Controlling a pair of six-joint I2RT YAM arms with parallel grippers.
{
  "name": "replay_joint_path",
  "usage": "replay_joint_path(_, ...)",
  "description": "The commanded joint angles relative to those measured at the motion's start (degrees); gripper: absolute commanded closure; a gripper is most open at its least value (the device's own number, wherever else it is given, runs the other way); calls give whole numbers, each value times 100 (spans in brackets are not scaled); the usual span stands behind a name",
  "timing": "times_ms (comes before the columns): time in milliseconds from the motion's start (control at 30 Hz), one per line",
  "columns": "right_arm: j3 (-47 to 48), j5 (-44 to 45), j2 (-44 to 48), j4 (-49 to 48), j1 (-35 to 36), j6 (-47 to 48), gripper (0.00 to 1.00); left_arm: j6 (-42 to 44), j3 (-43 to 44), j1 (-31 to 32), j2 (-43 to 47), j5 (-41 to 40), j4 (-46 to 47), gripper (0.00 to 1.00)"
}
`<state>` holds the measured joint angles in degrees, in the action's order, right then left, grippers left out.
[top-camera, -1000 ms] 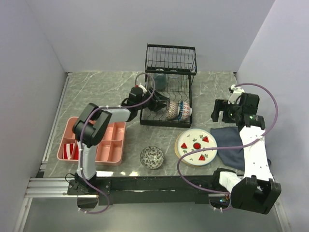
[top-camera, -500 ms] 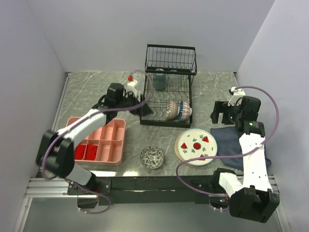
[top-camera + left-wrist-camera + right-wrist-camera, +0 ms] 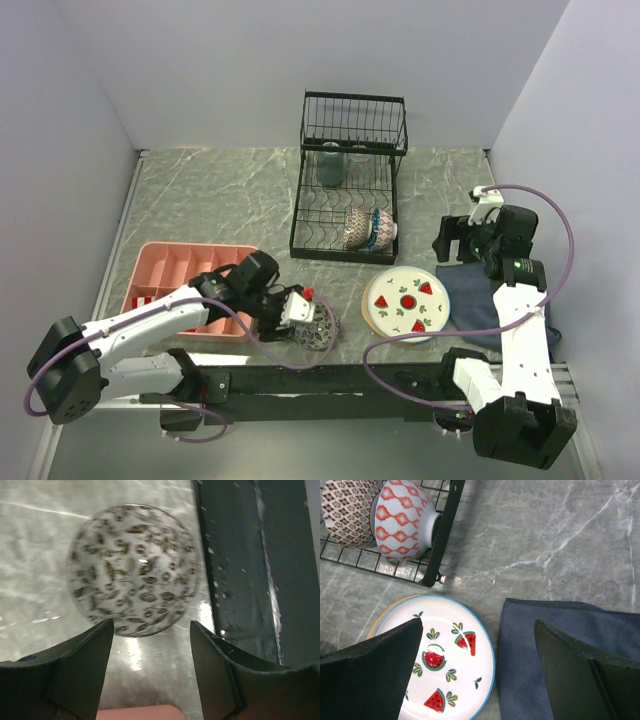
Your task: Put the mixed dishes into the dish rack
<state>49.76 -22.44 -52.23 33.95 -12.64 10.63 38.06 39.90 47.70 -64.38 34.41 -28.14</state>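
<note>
1. Small patterned bowl [image 3: 134, 570] with dark leaf print sits on the grey marble table [image 3: 200, 190] at the near edge. Left gripper [image 3: 150, 680] has swung from the rack down to it; fingers part-open, nothing held.
2. White round plate with watermelon slices [image 3: 442, 667] lies flat, unmoved, on a tan plate.
3. Right gripper [image 3: 455, 238] hovers wide open, empty, over the dark blue cloth [image 3: 560, 645].
4. Black wire dish rack [image 3: 348, 170] holds two patterned bowls [image 3: 368, 228] on edge.
</note>
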Motion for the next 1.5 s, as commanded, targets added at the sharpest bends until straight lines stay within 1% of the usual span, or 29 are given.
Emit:
replay_joint_path(0, -10, -77, 81, -3, 8, 237, 0, 368, -289, 388, -22, -452, 220, 33)
replay_joint_path(100, 78, -103, 2, 120, -1, 299, 0, 351, -351, 476, -127, -620, 537, 34)
replay_joint_path(267, -1, -130, -7, 129, 8, 396, 0, 535, -369, 687, -373, -594, 616, 37)
replay_joint_path(367, -10, -129, -42, 138, 8, 370, 0, 614, -325, 802, -479, -524, 678, 42)
replay_joint_path(400, -19, -147, -68, 129, 8, 361, 0, 667, -299, 845, -514, -489, 670, 45)
replay_joint_path(467, -19, -147, -68, 173, 8, 352, 0, 930, -203, 898, -601, -453, 626, 47)
replay_joint_path(500, -19, -138, -68, 173, 8, 360, 0, 1053, -167, 933, -646, -401, 495, 50)
replay_joint_path(533, -19, -130, -68, 190, 8, 387, 0, 1341, -132, 943, -707, -374, 424, 51)
replay_joint_path(567, -27, -121, -68, 234, -1, 404, 0, 1501, -18, 943, -812, -348, 345, 55)
replay_joint_path(633, -19, -77, -95, 261, 8, 439, 0, 1904, 114, 943, -944, -251, 47, 59)
replay_joint_path(767, 69, -50, -200, 340, -1, 483, 0, 2521, 614, 934, -1278, -189, -639, 72)
replay_joint_path(833, 174, -24, -279, 366, 8, 492, 0, 2820, 747, 864, -1244, -268, -937, 81)
replay_joint_path(867, 201, -15, -314, 384, 8, 492, 0, 2908, 878, 716, -1148, -277, -1008, 89)
replay_joint_path(933, 297, 20, -402, 410, 8, 510, 0, 3084, 1037, 513, -1033, -208, -1132, 94)
replay_joint_path(967, 324, 20, -437, 454, 8, 519, 0, 3102, 1298, 286, -954, -120, -1306, 99)
replay_joint_path(1000, 402, 29, -524, 480, 8, 519, 0, 3102, 1492, 170, -928, 3, -1447, 99)
replay_joint_path(1033, 447, 20, -578, 515, -1, 545, 0, 3067, 1703, 56, -919, 317, -1579, 99)
replay_joint_path(1067, 491, 11, -622, 594, 8, 554, 0, 2980, 2140, -93, -901, 425, -1781, 99)
replay_joint_path(1133, 614, 2, -771, 665, 8, 545, 0, 2524, 2538, -252, -892, 662, -1757, 99)
replay_joint_path(1167, 658, 20, -824, 700, 8, 536, 0, 2217, 2827, -470, -927, 846, -1452, 99)
replay_joint_path(1200, 745, 29, -937, 709, 8, 528, 0, 1527, 2943, -612, -979, 969, -1231, 99)
replay_joint_path(1233, 807, 29, -1008, 718, 8, 484, 0, 1085, 3110, -796, -1041, 1119, -994, 99)
replay_joint_path(1267, 868, 20, -1087, 727, 8, 466, 0, 602, 3146, -1154, -1207, 1364, -704, 99)
replay_joint_path(1300, 1017, 29, -1227, 744, 8, 440, 0, -369, 3147, -1315, -1304, 1436, -14, 99)
replay_joint_path(1333, 1097, 29, -1307, 735, -1, 405, 0, -883, 3077, -1481, -1384, 1558, 349, 99)
replay_joint_path(1367, 1176, 46, -1368, 735, 8, 387, 0, -1445, 2998, -1796, -1550, 1673, 858, 99)
replay_joint_path(1400, 1325, 107, -1482, 744, 8, 369, 0, -2556, 2919, -1921, -1638, 1891, 1733, 99)
replay_joint_path(1467, 1457, 178, -1571, 788, 8, 360, 0, -3486, 2804, -2185, -1927, 2086, 2468, 99)
